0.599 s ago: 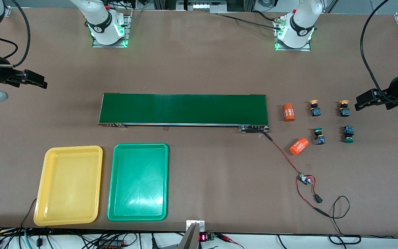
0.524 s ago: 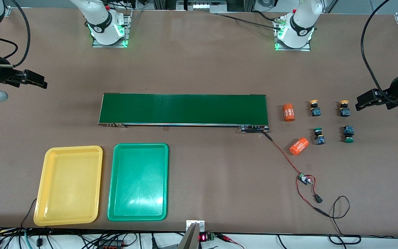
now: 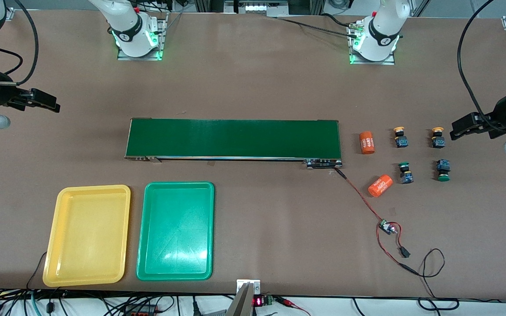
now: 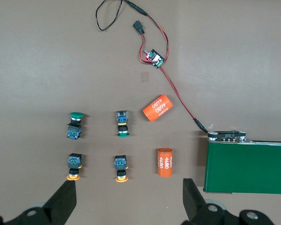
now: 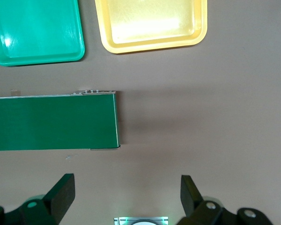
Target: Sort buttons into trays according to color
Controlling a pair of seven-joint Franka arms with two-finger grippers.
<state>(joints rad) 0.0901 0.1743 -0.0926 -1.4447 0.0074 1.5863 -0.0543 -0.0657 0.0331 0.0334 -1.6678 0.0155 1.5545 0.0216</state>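
Two yellow-capped buttons (image 3: 399, 137) (image 3: 438, 138) lie on the table at the left arm's end. Two green-capped buttons (image 3: 405, 172) (image 3: 443, 170) lie nearer the front camera than those. The left wrist view shows the same green caps (image 4: 75, 126) (image 4: 122, 124) and yellow caps (image 4: 74, 166) (image 4: 121, 168). My left gripper (image 3: 453, 131) (image 4: 129, 204) hangs open and empty over bare table beside the buttons. The yellow tray (image 3: 87, 235) (image 5: 150, 23) and the green tray (image 3: 175, 230) (image 5: 35, 33) lie empty side by side near the front edge. My right gripper (image 3: 55, 106) (image 5: 126, 194) waits open over the table's right-arm end.
A long dark-green conveyor belt (image 3: 233, 138) (image 5: 51, 122) crosses the table's middle. Two orange cylinders marked 4680 (image 3: 367, 143) (image 3: 380, 185) lie between the belt and the buttons. A red-and-black wire with a small circuit board (image 3: 387, 227) trails from the belt's end toward the front edge.
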